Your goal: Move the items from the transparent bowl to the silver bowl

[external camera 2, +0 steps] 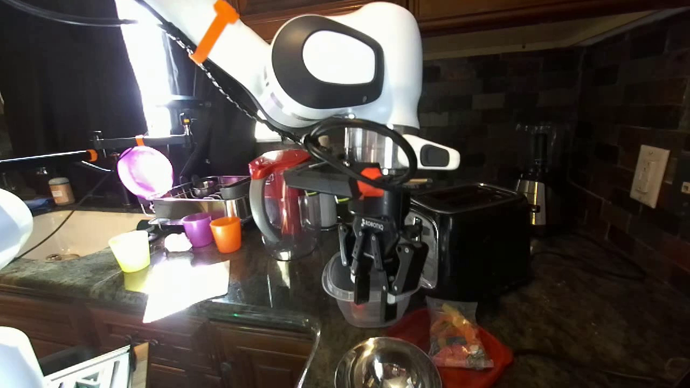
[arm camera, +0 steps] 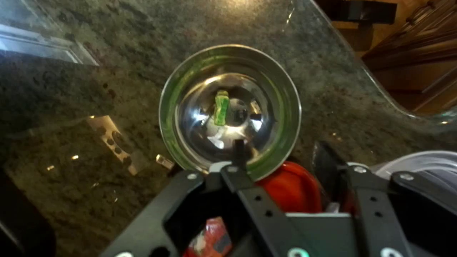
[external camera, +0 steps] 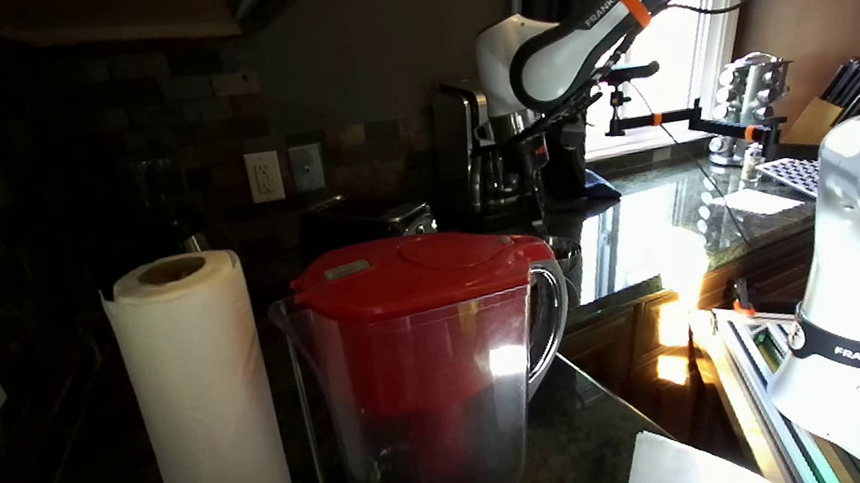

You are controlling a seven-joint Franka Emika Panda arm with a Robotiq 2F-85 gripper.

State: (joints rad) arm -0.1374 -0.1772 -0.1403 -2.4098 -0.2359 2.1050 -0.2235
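Spread moderately apart, with nothing seen held between its fingers, the end effector (arm camera: 280, 157) was suspended over the counter (arm camera: 132, 46). Just ahead of it in the wrist view, the silver bowl (arm camera: 285, 107) was seen, its near rim partly covered by a finger. A small green piece (arm camera: 221, 109), apparently a wrapped candy, was contained in it; by that, part of the transfer was judged done. In an exterior view, the transparent bowl (external camera 2: 350, 312) was partly hidden by the fingers, and its contents could not be made out. Near both bowls, a flat red lid or tray (external camera 2: 498, 353) was partly covered by a clear bag of candies (external camera 2: 455, 334). Farther back, a black toaster (external camera 2: 480, 237) was placed beside the transparent bowl.

If another pick was called for, the clear rim could be struck, being hard to see and hemmed in by the toaster; a bowl likely so light could then be slid or tipped. A small candy could be lost through an off-centre pinch, or bounced out of the silver bowl if released too high. The bag could be snagged by fingers brought in low.
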